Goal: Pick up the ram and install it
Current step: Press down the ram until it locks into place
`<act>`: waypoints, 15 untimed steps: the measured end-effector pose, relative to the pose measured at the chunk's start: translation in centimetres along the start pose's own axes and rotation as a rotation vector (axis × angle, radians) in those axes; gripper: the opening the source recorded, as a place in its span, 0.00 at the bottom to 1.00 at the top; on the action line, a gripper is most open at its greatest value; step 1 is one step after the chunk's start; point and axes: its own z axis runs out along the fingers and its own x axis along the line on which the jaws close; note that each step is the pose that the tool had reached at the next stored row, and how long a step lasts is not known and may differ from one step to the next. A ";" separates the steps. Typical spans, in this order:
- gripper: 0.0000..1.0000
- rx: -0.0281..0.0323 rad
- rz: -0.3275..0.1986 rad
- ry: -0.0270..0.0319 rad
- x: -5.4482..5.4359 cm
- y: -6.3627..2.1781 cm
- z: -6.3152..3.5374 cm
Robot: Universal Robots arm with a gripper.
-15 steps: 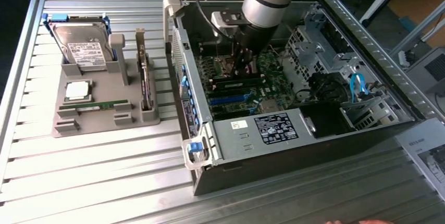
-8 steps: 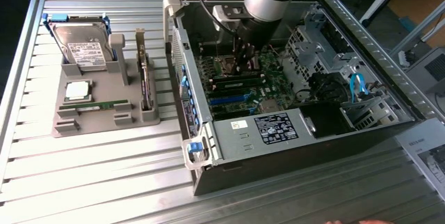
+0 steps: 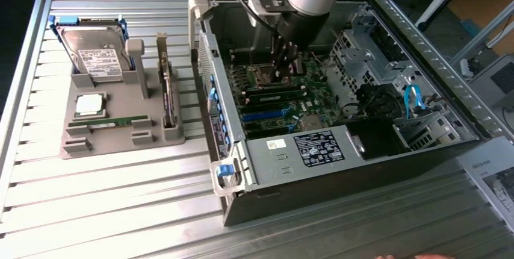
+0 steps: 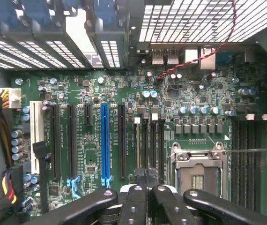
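My gripper reaches down into the open computer case, right over the motherboard. In the wrist view the gripper is shut, its black fingers pressed together with nothing seen between them. Its tips hang over the narrow memory slots next to the empty processor socket. A thin green strip that looks like a ram lies along those slots beside the fingertips; I cannot tell whether they touch. Another green ram lies flat in the grey holder on the exterior view's left.
The grey holder also carries a hard drive, a square silver processor and an upright dark expansion card. Inside the case are a drive cage, blue cables and a labelled power supply. Long expansion slots flank the memory slots.
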 end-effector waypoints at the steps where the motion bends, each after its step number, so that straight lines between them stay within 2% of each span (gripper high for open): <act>1: 0.10 0.0000 0.000 0.0001 0.0 -0.01 -0.23; 15: 0.10 0.0000 0.000 0.0001 -0.1 -0.10 -3.43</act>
